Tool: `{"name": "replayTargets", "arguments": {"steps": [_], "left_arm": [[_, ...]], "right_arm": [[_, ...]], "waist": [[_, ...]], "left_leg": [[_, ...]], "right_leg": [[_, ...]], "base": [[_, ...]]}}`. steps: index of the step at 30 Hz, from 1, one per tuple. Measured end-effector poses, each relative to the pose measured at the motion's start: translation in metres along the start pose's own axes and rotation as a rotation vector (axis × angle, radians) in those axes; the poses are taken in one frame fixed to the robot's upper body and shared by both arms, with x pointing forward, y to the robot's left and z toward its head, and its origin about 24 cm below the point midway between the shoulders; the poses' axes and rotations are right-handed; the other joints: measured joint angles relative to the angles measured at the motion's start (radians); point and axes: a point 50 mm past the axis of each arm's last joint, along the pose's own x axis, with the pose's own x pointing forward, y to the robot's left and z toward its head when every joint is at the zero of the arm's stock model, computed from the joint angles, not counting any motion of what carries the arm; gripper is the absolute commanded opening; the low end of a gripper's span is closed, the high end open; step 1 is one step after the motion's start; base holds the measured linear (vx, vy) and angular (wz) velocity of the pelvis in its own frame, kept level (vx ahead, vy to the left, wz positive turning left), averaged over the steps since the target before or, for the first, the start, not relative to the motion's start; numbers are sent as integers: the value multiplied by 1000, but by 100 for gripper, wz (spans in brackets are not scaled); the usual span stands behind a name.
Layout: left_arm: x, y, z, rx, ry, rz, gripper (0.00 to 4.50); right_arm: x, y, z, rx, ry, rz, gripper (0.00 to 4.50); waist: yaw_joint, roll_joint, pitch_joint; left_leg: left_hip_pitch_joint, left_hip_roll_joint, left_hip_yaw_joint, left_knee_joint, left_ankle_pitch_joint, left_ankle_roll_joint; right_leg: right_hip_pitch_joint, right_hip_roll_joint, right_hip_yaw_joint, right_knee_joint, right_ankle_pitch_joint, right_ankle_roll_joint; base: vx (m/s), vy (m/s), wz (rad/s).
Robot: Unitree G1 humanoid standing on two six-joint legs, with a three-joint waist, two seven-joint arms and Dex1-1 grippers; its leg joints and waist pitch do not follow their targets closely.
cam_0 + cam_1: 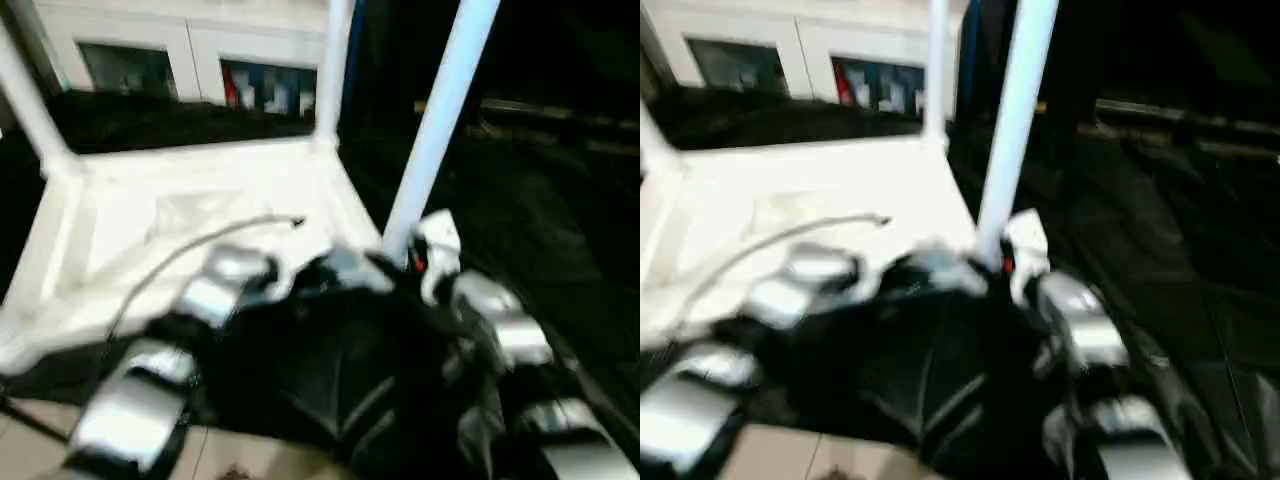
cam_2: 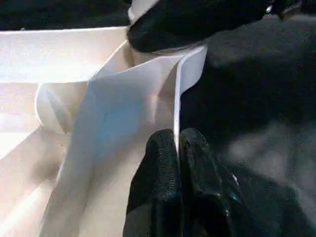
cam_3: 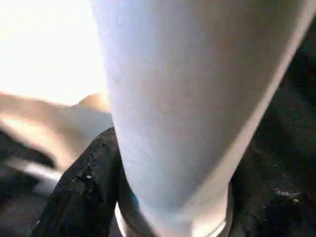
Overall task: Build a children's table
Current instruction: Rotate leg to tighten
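The white tabletop (image 1: 200,215) lies upside down on the black-draped table, ribbed side up. Two white legs stand in its far corners, one at the left (image 1: 25,95) and one at the right (image 1: 335,60). A third leg (image 1: 440,110) rises at the near right corner, leaning slightly to the right. My right gripper (image 1: 415,258) is shut around this leg's base; the right wrist view shows the leg (image 3: 182,98) with a black finger (image 3: 86,182) pressed against it. My left gripper (image 2: 177,138) is shut on the tabletop's thin rim (image 2: 177,98) close to that corner.
Black cloth (image 1: 520,220) covers the work table to the right of the tabletop. A grey cable (image 1: 190,250) arcs over my left forearm. A white cabinet with glass panels (image 1: 190,50) stands behind. Tan floor (image 1: 230,450) shows at the near edge.
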Motion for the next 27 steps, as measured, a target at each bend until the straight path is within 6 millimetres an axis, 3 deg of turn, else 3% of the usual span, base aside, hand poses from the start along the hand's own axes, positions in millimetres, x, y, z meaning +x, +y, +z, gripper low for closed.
{"name": "replayTargets", "arguments": {"steps": [3, 5, 7, 12, 16, 24, 27], "left_arm": [[6, -1, 3, -13, -1, 30, 0], [6, 0, 3, -16, -3, 31, 0], [5, 0, 3, -13, -2, 30, 0], [-6, 7, -3, -9, 4, 18, 0], [-29, 10, -14, 4, -1, -84, 0], [-51, 4, -24, 15, -25, -247, 0], [-57, 0, -26, 14, -23, -310, 0]], "right_arm": [[7, 1, 3, 19, 4, -70, 264], [7, 1, 4, 13, -4, -70, 320], [7, 3, 3, 7, -9, -62, 336], [5, 6, 2, -35, -16, 37, 383], [-17, 2, -2, -138, 22, 296, 383], [-34, 3, -2, -196, 49, 515, 383], [-38, 4, -3, -202, 59, 565, 383]], "waist": [[0, 1, 0], [1, 2, -1], [1, 2, 0], [-20, 1, 0], [-23, 1, 1], [-20, 2, 1], [-10, 2, 2]], "left_leg": [[0, 0, 0, -1, 0, 0], [0, 0, 0, -2, 0, 0], [0, 0, 0, -1, 0, 0], [0, 1, 0, -1, 0, 0], [-1, 2, 0, -3, 0, 1], [-1, 2, 1, -2, 0, 0], [-2, 3, 2, -2, 0, 0]], "right_leg": [[0, 0, 0, 0, 0, 0], [0, 0, 0, 0, 0, 0], [0, 0, -1, 0, 0, 0], [-1, 0, -1, 0, 0, 1], [-1, 1, -2, -1, 0, 1], [-2, 1, -2, -1, 0, 1], [-2, 1, -2, -1, 0, 1]], "base": [[0, 0, 0], [0, 0, 0], [0, 0, 0], [0, 0, 0], [0, 0, 0], [0, 0, 0], [0, 0, 0]]}}
